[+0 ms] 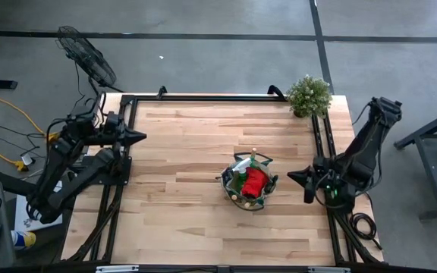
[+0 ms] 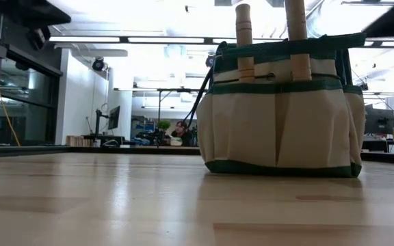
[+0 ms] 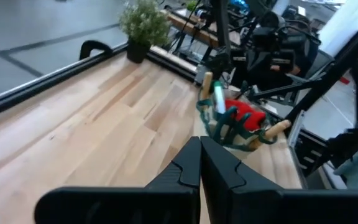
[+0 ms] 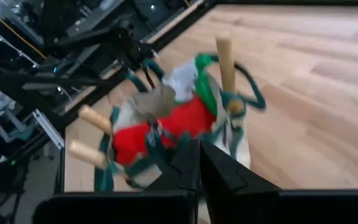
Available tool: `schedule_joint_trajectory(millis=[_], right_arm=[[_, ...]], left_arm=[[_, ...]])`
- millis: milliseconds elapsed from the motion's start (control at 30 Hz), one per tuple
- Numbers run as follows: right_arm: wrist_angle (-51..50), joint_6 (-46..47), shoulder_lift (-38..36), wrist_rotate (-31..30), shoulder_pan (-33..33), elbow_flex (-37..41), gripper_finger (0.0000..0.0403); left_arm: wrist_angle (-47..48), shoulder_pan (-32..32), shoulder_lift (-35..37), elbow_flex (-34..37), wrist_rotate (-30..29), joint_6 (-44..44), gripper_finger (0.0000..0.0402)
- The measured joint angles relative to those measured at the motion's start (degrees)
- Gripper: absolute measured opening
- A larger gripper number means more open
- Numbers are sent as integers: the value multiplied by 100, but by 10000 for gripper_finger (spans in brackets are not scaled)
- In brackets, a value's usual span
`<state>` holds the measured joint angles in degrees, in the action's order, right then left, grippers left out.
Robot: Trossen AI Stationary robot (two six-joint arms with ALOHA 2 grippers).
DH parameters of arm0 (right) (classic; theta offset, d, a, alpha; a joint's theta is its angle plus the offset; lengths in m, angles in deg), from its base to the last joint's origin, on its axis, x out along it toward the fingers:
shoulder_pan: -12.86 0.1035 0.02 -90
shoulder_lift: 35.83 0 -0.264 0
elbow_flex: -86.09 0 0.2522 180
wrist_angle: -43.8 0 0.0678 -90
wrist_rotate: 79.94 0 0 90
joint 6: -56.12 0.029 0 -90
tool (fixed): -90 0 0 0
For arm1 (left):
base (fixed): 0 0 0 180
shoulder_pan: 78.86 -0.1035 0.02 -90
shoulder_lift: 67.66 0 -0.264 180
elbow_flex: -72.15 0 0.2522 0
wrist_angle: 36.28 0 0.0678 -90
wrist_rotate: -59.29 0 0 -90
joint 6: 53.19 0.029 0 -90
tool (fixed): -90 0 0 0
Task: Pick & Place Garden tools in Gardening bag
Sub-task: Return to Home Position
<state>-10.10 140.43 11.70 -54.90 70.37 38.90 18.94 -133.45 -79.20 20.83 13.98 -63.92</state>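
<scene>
Near right claw [image 1: 290,176], gardening bag [image 2: 279,130], garden tools [image 1: 254,182] inside

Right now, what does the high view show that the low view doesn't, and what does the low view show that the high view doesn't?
Only the high view shows both arms at the table's sides, the left gripper and right gripper shut, the potted plant at a corner on the right arm's side, and the red glove inside the bag. Only the low view shows the bag's side pockets, how two wooden handles stand upright above its rim, and the room behind. Both show the bag standing on the wooden table.
</scene>
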Motion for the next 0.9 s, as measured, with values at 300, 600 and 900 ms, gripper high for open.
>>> schedule_joint_trajectory(millis=[300,600,900], right_arm=[[-114,425,-2,58,149,425,3],[-1187,1406,-223,-116,192,431,3],[-653,2119,-413,-358,474,1306,3]], left_arm=[[-1488,85,-184,916,-55,-561,0],[-3268,1844,-927,1778,-1407,-1055,0],[-3712,4103,-1663,1894,-3814,-1055,0]])
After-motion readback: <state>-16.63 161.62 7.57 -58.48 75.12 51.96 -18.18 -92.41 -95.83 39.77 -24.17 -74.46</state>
